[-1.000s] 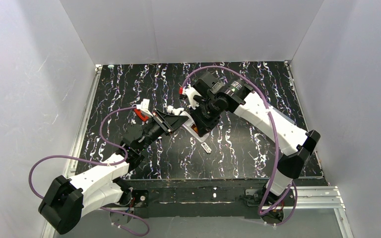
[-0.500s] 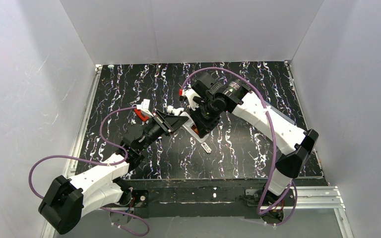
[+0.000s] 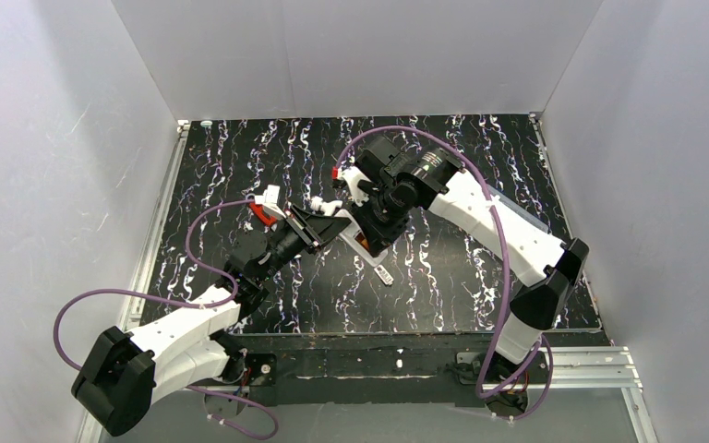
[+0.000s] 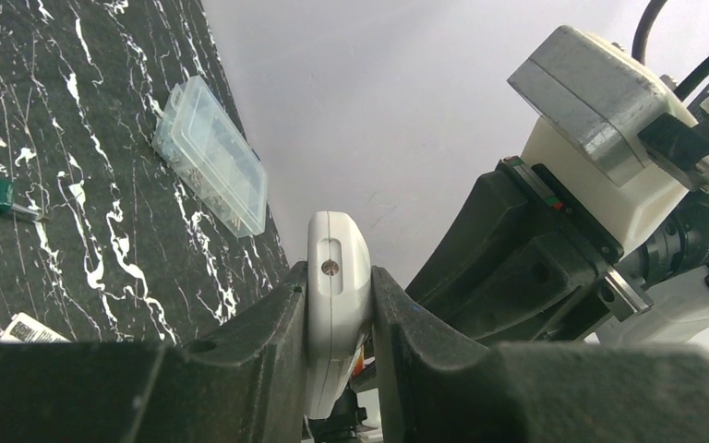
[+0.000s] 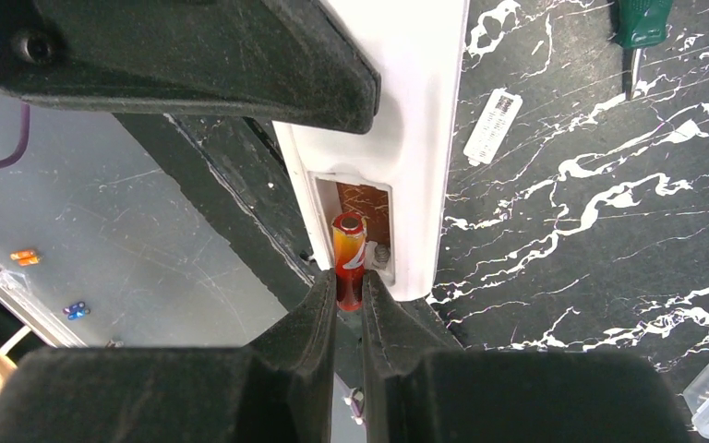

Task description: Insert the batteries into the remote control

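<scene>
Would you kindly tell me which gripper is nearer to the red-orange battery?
Right. The right gripper pinches the battery at the remote control's open bay. The left gripper clamps the remote control's body farther along, off the battery.

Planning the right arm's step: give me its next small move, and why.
Probably ease the right gripper forward to slide the battery deeper into the bay: one end is at the open bay, the other is pinched between the fingers, and the left gripper clamps the remote steady.
</scene>
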